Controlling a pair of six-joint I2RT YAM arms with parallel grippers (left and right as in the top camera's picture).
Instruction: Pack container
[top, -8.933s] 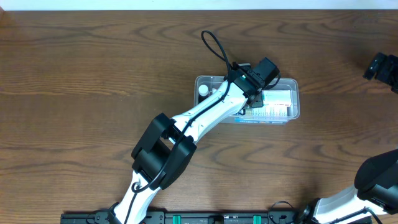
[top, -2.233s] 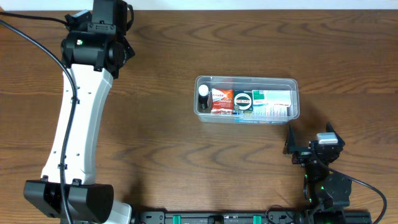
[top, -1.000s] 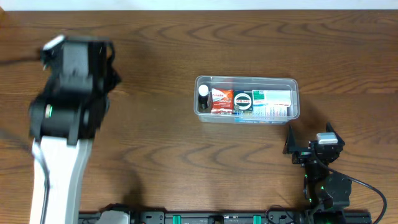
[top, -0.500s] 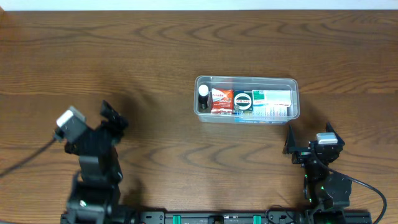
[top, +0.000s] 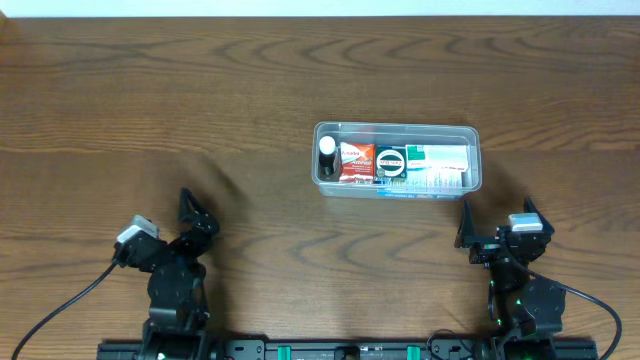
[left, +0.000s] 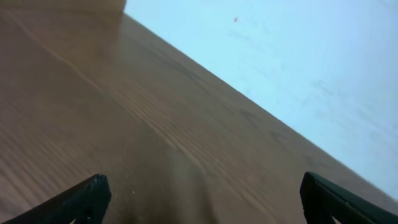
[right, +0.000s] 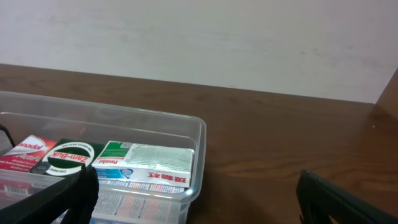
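Note:
The clear plastic container (top: 473, 158) lies at the table's centre right. It holds a small white-capped bottle (top: 327, 156), a red packet (top: 355, 161), a dark box with a round white logo (top: 389, 163) and a white and green box (top: 440, 157). The container also shows in the right wrist view (right: 186, 127). My left gripper (top: 192, 213) is open and empty at the front left, far from the container. Its fingers (left: 199, 196) frame bare wood. My right gripper (top: 495, 220) is open and empty just in front of the container's right end.
The wooden table (top: 200, 120) spreads around the container. A pale wall (right: 205, 37) runs behind the table's far edge. Both arm bases sit at the front edge.
My left arm has pulled back from the container, swung over the far left, and folded down to the front left. The right arm has come to rest at the front right.

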